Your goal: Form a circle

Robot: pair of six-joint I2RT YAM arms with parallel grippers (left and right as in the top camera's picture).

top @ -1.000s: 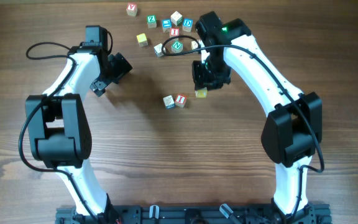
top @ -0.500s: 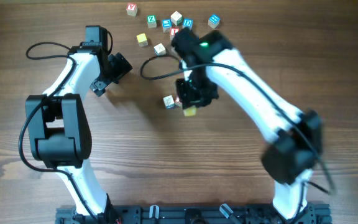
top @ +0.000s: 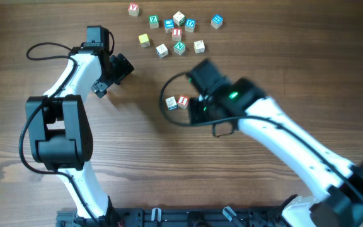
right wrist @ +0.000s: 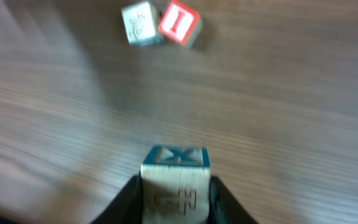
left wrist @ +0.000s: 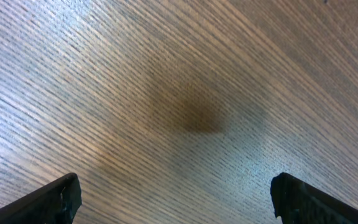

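Note:
The circle shows as a pair of touching cubes mid-table: a cream cube (top: 171,102) (right wrist: 140,23) and a red-faced cube with a white "I" (top: 183,100) (right wrist: 179,23). My right gripper (top: 198,109) (right wrist: 176,190) hovers just right of and nearer than this pair. It is shut on a wooden cube (right wrist: 176,171) with a teal top face and a red mark on its cream side. The overhead view hides that cube under the gripper. Far to the left, my left gripper (top: 111,77) (left wrist: 176,202) is open over bare wood with nothing between its fingers.
Several loose letter cubes with green, blue and red faces lie scattered at the back (top: 179,33), from just left (top: 133,9) of centre to just right (top: 217,21) of it. A black cable (top: 169,85) loops beside the right gripper.
My right arm has swung from the back scatter toward the front, carrying the cube to a spot beside the pair. The left arm has not moved.

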